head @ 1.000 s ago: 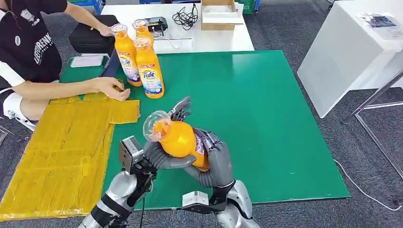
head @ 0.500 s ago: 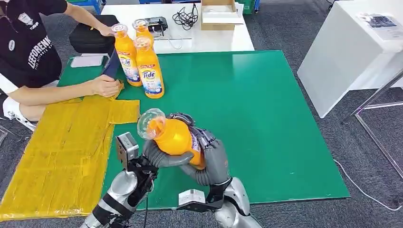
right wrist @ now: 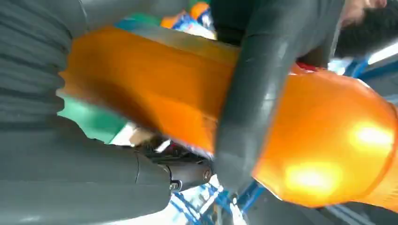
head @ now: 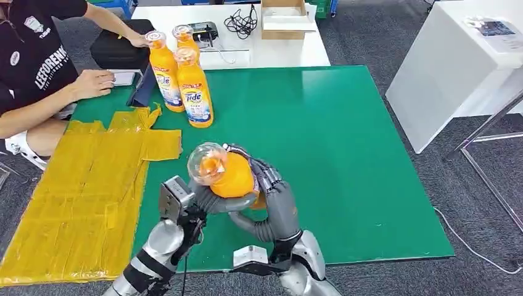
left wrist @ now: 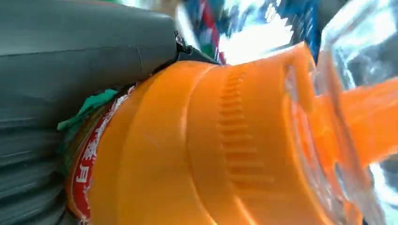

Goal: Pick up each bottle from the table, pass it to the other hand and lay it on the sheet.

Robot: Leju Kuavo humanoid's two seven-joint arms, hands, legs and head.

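Hands meet over the near edge of your green table (head: 345, 160): the left hand (head: 213, 200) and right hand (head: 268, 185) both grip one orange detergent bottle (head: 231, 176), clear cap tilted toward the camera. Your yellow sheet (head: 80, 191) lies just left. Three Tide bottles (head: 185, 80) stand upright beyond it, beside a person's arm (head: 49, 102).

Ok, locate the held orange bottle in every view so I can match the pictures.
Head view: orange bottle low centre, between both hands.
Left wrist view: it spans the frame, clear cap toward the right edge.
Right wrist view: it runs across the frame.
Shared landmark: green table.
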